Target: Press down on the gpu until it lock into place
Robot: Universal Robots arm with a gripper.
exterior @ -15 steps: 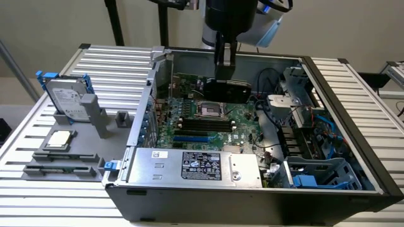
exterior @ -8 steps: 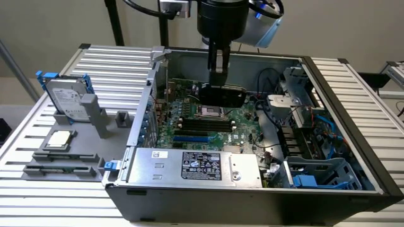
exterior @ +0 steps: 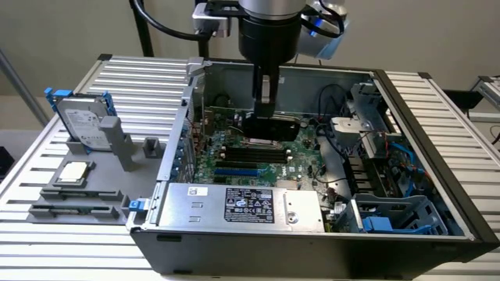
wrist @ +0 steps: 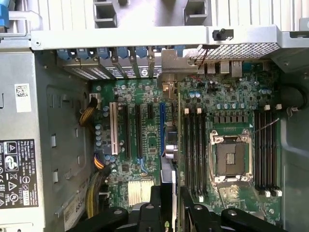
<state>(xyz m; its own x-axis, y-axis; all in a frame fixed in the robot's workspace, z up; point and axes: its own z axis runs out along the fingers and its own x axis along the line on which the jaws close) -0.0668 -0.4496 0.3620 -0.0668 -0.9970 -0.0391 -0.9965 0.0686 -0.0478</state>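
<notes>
- Pincer [exterior: 266,112] [wrist: 169,209] is clamping the gpu [exterior: 272,127] [wrist: 167,166] by its top edge, one finger on each face. That grip is keeping the card upright and edge-down for its slot.
- The gpu is hanging inside the open computer case [exterior: 437,175], over the motherboard [exterior: 234,159] [wrist: 140,96]. In the wrist view it is lining up beside the blue expansion slot [wrist: 161,121]. It is probably not seated yet, though contact with the slot is too hidden to tell.
- Empty memory slots are just beside the card and the empty CPU socket [wrist: 231,154] beyond them, leaving little room on that side.
- The power supply [exterior: 242,205] [wrist: 19,145] and yellow cables [wrist: 91,116] are sitting on the other side, apart from the card.
- A hard drive [exterior: 82,123] is resting on the counter [exterior: 78,252] outside the case.
</notes>
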